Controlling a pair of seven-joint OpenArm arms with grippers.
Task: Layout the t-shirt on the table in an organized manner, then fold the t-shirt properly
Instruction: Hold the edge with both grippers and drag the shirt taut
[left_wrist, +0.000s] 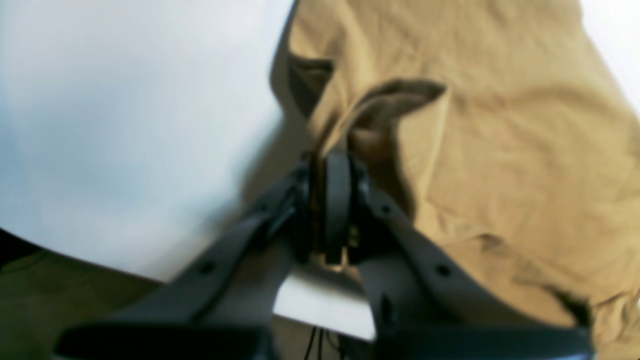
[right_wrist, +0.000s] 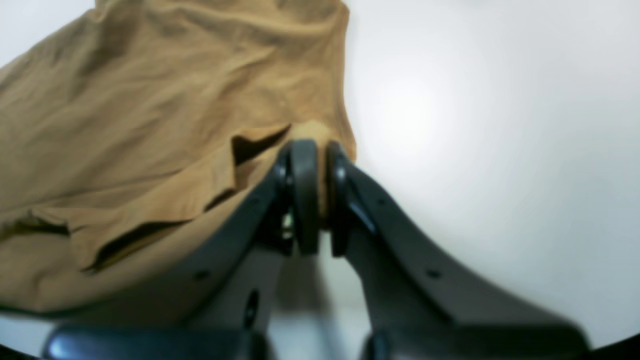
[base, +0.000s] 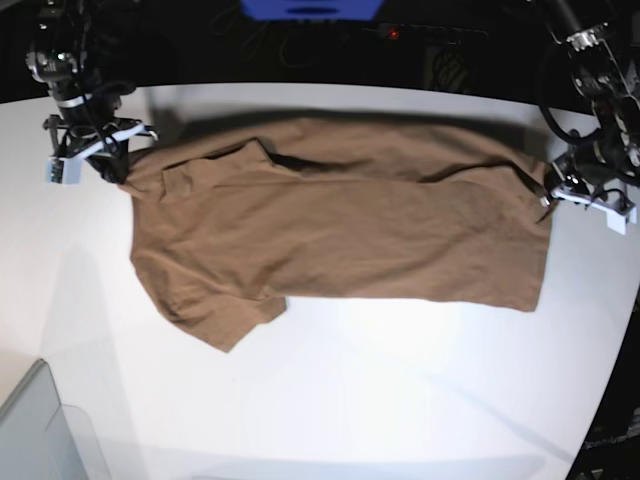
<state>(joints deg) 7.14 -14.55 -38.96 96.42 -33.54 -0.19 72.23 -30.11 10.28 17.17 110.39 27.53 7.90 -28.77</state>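
Bare white surface (base: 400, 390) lies open across the whole near side below the t-shirt (base: 340, 230), which spans the far half between both arms, with only a clear bin (base: 45, 435) blocking the near-left corner.

A clear grey bin (base: 45, 425) sits at seven o'clock in the base view. At twelve o'clock, a blue object (base: 310, 9) and dark cables (base: 440, 50) lie beyond.
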